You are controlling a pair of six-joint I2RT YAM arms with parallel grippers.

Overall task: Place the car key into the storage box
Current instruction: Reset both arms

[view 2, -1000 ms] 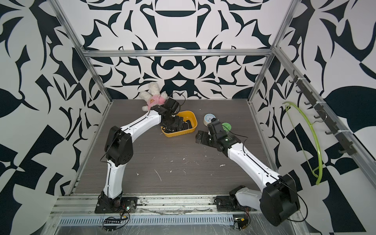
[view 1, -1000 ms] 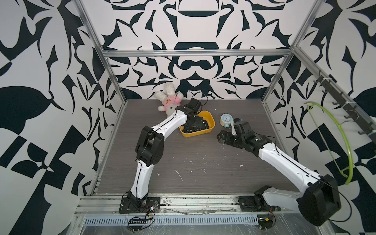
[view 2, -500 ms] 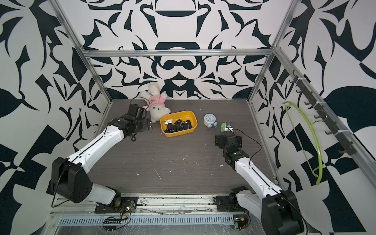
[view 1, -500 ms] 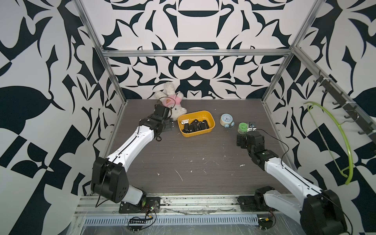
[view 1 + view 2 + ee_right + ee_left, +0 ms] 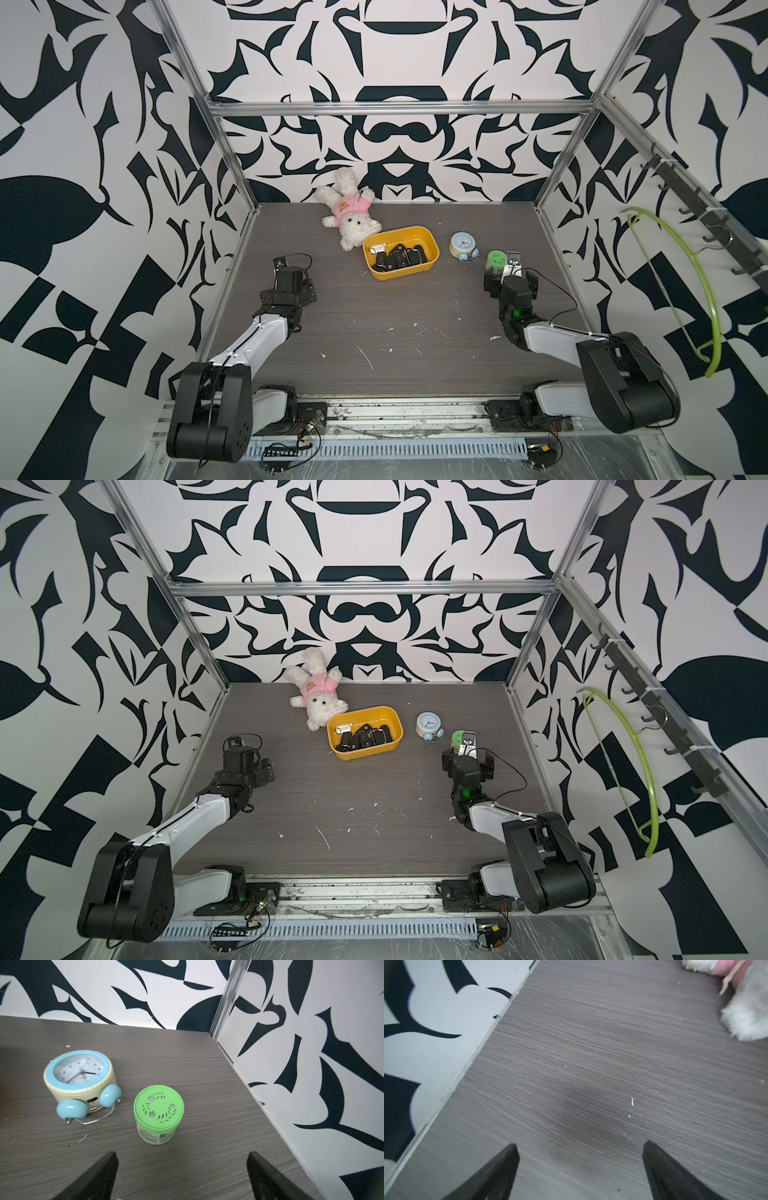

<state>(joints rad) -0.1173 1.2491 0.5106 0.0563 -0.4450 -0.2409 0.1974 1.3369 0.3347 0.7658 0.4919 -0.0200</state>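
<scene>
1. Black-and-white patterned walls enclose a grey wood-grain desk [image 5: 415, 316].
2. Left claw [image 5: 580, 1144] stands wide open and empty over bare desk near the left wall, a white plush rabbit [image 5: 749, 1016] at the edge of its wrist view.
3. Right claw [image 5: 182, 1153] is wide open and empty too, just short of a green-lidded jar [image 5: 159, 1109]; an alarm clock [image 5: 81, 1076] lies face up beside the jar.
4. Toward the back, between the arms, sits the yellow storage box [image 5: 399, 274], just beside the rabbit's head in both top views.
5. Several dark car keys [image 5: 400, 258] lie inside the box, well apart from both claws.
</scene>
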